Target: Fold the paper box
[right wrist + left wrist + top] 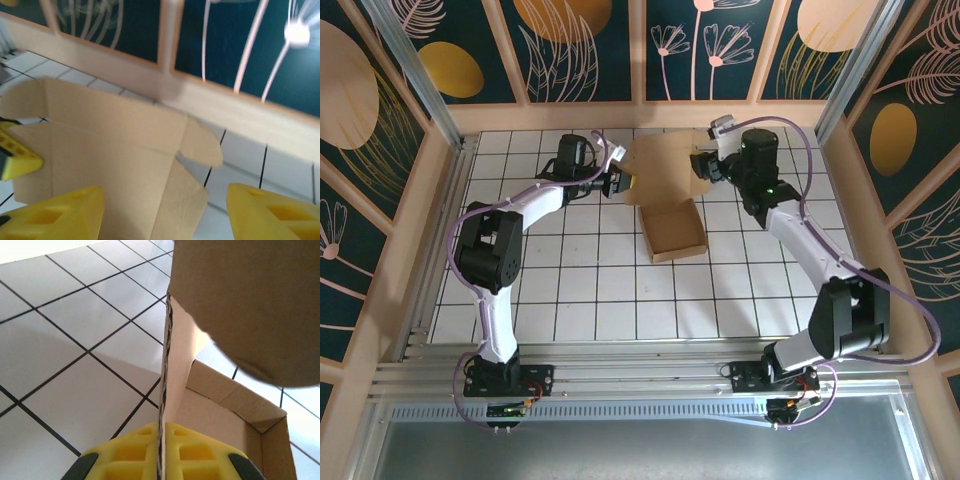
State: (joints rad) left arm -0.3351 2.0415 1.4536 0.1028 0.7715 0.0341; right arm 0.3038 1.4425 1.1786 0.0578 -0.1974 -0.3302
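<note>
The paper box (676,232) is brown cardboard, an open shallow tray on the tiles with its big lid panel (660,168) standing behind it. My left gripper (618,185) is at the lid's left edge. In the left wrist view its yellow fingers (125,455) are shut tight on that thin cardboard edge (165,390), with the tray's inner corner (250,415) beyond. My right gripper (706,166) is at the lid's right side. Seen from the right wrist, the right gripper (165,215) is open, its fingers (272,210) wide apart, and the lid's side flap (192,200) lies loose between them.
The white tiled table (580,290) is fenced by a wooden rim (650,115) close behind the box, with patterned dark walls above it. A yellow finger of the left gripper (15,155) appears at the left edge of the right wrist view.
</note>
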